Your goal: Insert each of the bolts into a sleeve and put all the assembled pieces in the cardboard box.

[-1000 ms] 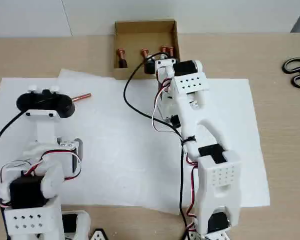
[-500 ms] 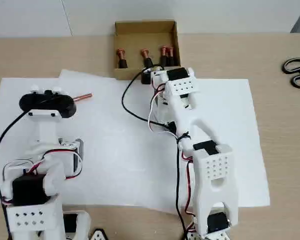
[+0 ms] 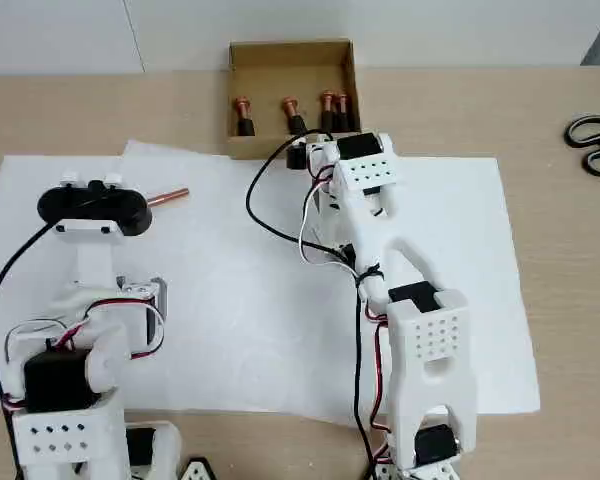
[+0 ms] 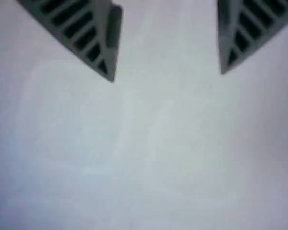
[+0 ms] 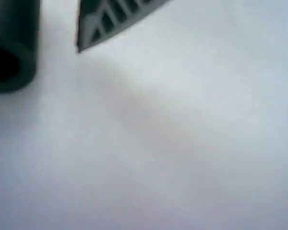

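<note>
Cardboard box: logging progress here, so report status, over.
Left gripper open, empty, over white paper sheet; right gripper beside loose black cylindrical sleeve. Four sleeved copper bolts in brown cardboard box; one bare copper bolt on paper. Black cable loops across paper.

Cardboard box [image 3: 290, 58]: open-topped, on the table [image 3: 565, 260] just past the far edge of the paper [image 3: 230, 300].
Assembled pieces [image 3: 292, 116]: four copper bolts in black sleeves, lying in a row inside the box.
Loose bolt [image 3: 167, 196]: copper, lying on the paper beside the left arm [image 3: 90, 290].
Right arm [image 3: 380, 230]: stretched across the paper, its head at the box's near wall.
Scissors [image 3: 592, 143]: on bare table, well apart.
</note>
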Robot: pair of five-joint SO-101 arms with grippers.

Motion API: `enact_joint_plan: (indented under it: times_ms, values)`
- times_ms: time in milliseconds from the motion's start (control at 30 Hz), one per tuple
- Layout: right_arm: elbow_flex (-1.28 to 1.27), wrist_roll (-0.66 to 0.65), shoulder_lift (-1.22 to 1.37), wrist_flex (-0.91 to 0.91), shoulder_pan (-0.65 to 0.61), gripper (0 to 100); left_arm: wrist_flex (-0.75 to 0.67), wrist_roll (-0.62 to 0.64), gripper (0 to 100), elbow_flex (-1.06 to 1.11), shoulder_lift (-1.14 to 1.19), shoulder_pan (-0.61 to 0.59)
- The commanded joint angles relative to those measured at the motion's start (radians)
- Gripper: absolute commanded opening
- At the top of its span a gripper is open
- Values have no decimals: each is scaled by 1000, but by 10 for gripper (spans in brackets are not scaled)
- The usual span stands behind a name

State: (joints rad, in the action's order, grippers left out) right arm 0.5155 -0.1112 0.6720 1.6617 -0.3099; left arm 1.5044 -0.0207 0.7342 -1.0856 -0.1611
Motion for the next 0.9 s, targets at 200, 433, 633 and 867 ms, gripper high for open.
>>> enact_joint_plan:
  times_ms: [200, 433, 633, 867]
  values:
    - [-32, -5, -67, 12, -15, 186, -20, 5, 134, -7, -6, 2]
    - [-34, -3, 1, -8, -12, 144, -20, 5, 134, -7, -6, 2]
    - [-32, -6, -13, -7, -10, 15, -20, 5, 134, -7, -6, 0]
    - [-32, -9, -171, 8, 2, 4, -20, 5, 134, -7, -6, 0]
